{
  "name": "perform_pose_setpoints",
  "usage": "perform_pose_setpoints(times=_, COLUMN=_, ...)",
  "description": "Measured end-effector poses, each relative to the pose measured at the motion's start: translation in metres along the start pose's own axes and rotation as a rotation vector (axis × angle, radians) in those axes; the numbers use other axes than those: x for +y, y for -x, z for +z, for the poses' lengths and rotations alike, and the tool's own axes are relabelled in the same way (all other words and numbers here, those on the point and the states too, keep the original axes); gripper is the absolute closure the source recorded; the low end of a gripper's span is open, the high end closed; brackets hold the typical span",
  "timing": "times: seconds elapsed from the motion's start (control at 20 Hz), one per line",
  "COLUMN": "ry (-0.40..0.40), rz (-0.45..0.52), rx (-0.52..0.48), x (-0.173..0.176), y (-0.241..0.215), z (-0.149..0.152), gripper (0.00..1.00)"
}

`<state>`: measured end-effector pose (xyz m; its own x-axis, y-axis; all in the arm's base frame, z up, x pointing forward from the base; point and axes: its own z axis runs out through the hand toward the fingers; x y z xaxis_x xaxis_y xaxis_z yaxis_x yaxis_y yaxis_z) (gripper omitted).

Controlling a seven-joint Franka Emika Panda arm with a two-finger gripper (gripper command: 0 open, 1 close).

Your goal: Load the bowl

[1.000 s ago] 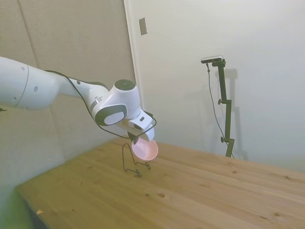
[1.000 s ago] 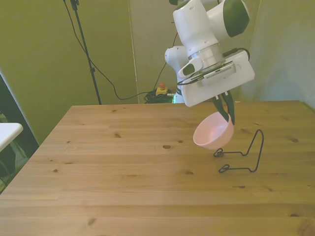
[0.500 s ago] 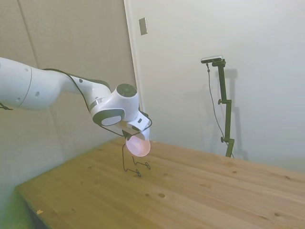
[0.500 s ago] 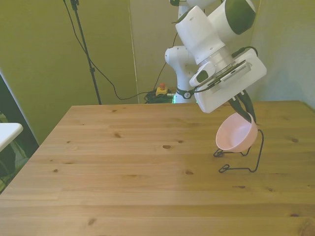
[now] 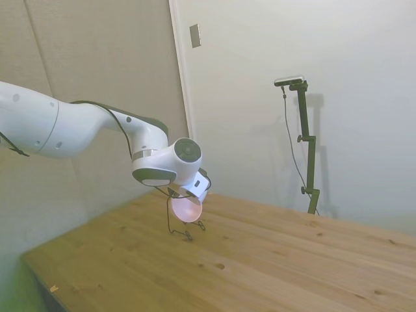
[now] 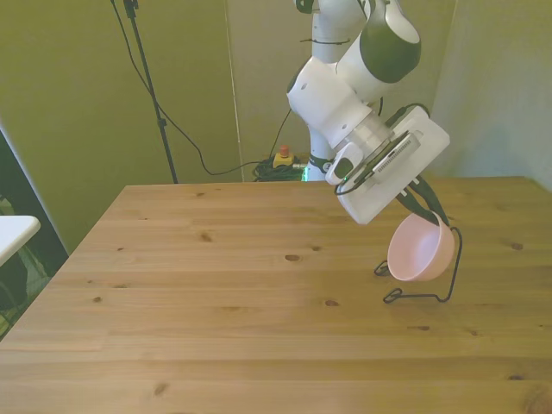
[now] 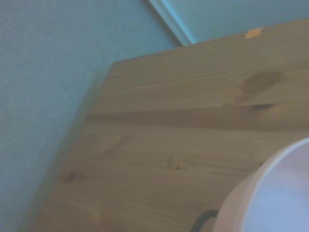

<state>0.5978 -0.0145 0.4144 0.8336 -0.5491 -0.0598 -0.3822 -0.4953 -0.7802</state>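
Pink bowl (image 6: 420, 250) hangs tilted on edge, pinched by its rim in the closed gripper (image 6: 429, 207), directly against the wire rack (image 6: 431, 274) on the table (image 6: 216, 302), its upright loop just behind it

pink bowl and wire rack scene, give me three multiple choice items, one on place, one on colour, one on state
1. Where is the small round pale pink plastic bowl?
A. flat on the wooden table at the front view's left
B. at the thin dark wire rack, against its upright loop
C. on the floor

2. What colour is the rack?
A. dark
B. white
C. red

3. How is the bowl held?
A. lying free, gripper far away
B. upside down on the table
C. tilted on its side, the gripper shut on its rim

Answers:
1 B: in the front view the bowl is held against the rack's loop.
2 A: its wire reads black against the wooden table.
3 C: the gripper pinches the rim, with the bowl's opening turned sideways.
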Motion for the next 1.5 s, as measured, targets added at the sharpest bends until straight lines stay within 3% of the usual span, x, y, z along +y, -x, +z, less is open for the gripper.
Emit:
perform_pose_setpoints(times=0.35, ry=-0.062, rz=0.004, rx=-0.055, x=0.012, y=-0.006, z=0.014, gripper=1.0)
perform_pose_setpoints(times=1.25, ry=-0.059, rz=0.027, rx=-0.059, x=0.027, y=-0.007, z=0.015, gripper=1.0)
perform_pose_setpoints(times=1.3, ry=-0.058, rz=0.028, rx=-0.059, x=0.028, y=-0.007, z=0.015, gripper=0.0)
perform_pose_setpoints(times=1.5, ry=-0.058, rz=0.028, rx=-0.059, x=0.028, y=-0.007, z=0.015, gripper=0.0)
